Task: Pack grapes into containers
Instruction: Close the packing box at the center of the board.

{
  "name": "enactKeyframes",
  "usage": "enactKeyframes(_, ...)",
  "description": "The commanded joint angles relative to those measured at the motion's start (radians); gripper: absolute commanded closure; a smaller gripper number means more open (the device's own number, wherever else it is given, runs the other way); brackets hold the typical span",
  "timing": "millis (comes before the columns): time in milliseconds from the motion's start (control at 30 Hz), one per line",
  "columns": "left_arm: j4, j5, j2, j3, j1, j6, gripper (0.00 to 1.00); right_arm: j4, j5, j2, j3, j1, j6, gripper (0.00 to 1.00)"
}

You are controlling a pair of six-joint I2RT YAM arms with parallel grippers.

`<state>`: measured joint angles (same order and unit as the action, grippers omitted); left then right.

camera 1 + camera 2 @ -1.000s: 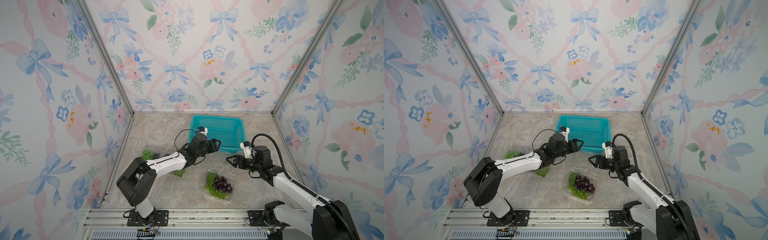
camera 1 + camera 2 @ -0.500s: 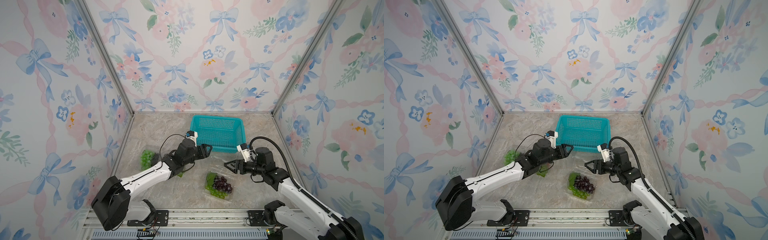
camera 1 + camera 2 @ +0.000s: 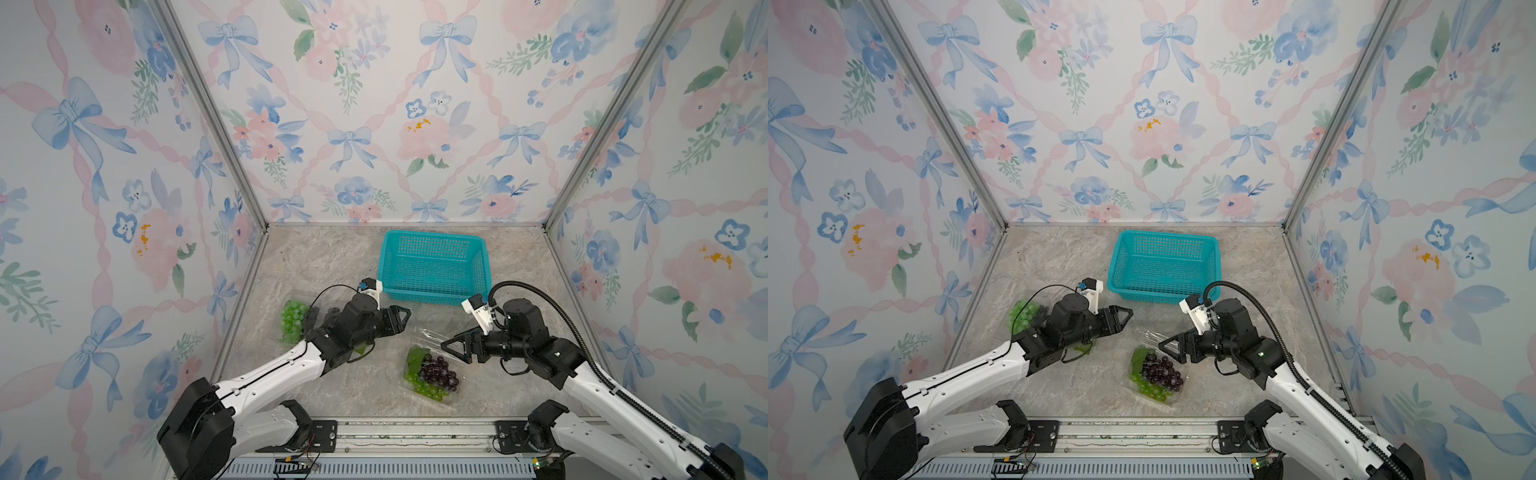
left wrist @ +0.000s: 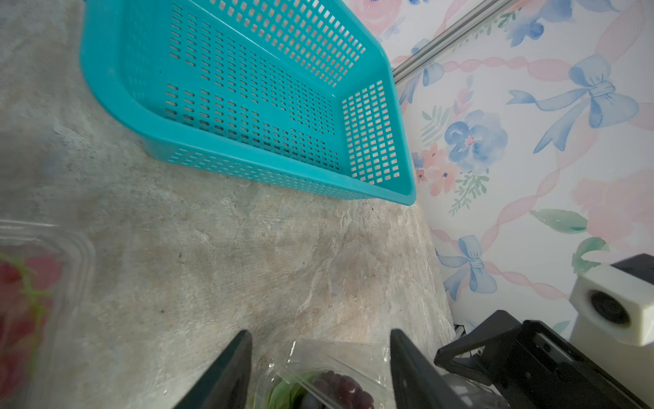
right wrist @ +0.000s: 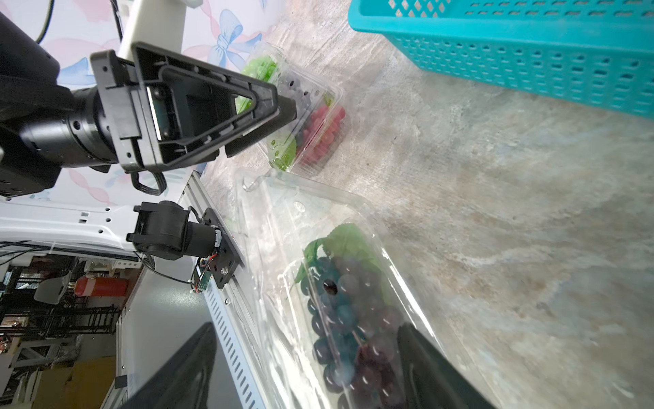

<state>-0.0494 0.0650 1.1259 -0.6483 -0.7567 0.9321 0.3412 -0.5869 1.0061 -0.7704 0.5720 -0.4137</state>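
while both arms hang over the worktop (image 3: 328, 266), we see the left gripper (image 3: 400, 319) near the middle w/ fingers apart, holding nothing. right gripper (image 3: 451, 348) is spread wide too, empty, just by the back end of a clear container (image 3: 446, 399) near the front edge. purple grapes (image 3: 440, 372) lie inside. 2nd container (image 5: 311, 88) w/ green grapes (image 3: 293, 318) + red grapes (image 5: 323, 132) sits by the left edge. teal basket (image 3: 430, 296) is toward the back.
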Motion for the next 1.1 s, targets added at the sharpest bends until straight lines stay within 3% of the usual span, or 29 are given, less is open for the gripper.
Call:
enactKeyframes(0,0.048,0.007,-0.028,0.015,-0.001,-0.004,0.36,0.041,0.011,0.017,-0.036,0.032,0.009,0.2)
enactKeyframes(567,0.142,0.034,-0.158,0.129,-0.004,0.017,0.37,-0.027,0.179,0.181,-0.079,0.3,-0.031,0.29)
enactKeyframes(767,0.161,0.055,-0.184,0.175,-0.012,0.012,0.41,-0.085,0.323,0.262,-0.066,0.408,-0.073,0.39)
enactKeyframes(1067,0.172,0.125,-0.215,0.253,-0.037,0.031,0.49,-0.136,0.516,0.402,-0.048,0.543,-0.139,0.41)
